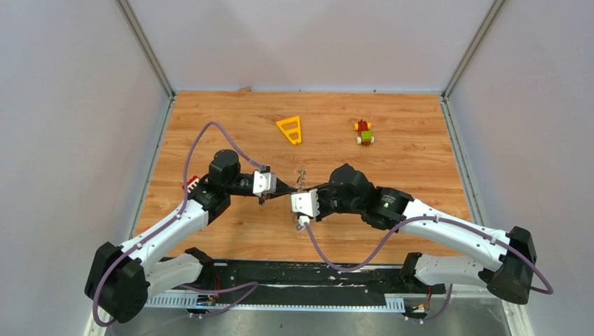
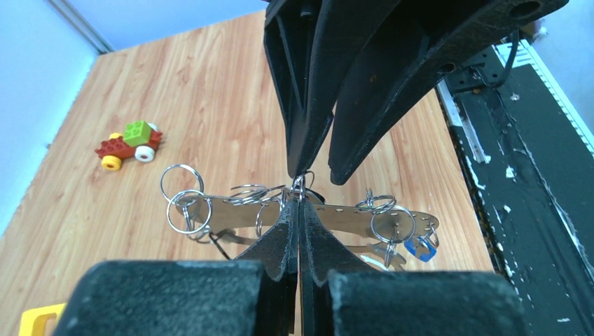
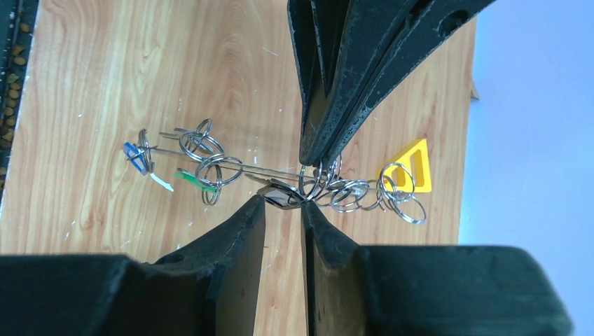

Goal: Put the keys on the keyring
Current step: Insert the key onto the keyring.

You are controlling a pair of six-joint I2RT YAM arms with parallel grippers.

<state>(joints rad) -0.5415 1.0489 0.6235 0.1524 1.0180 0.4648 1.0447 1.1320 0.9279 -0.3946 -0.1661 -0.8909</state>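
We clamp the keyring (image 2: 343, 213) with the left gripper (image 2: 299, 206) over the middle of the tabletop (image 1: 231, 126). The right gripper (image 3: 284, 206) has its jaws apart, so we should back it off gently without snagging the keys (image 3: 189, 178).

No readable text, brand, number or sign in any of the 3 views. The blue key tag (image 3: 133, 155) and the green key tag (image 3: 190, 180) show plain colour only (too small to tell any print). The yellow triangle frame (image 3: 413, 164) has no legible marking. The toy block figure (image 2: 129, 143) has nothing legible on its bricks.
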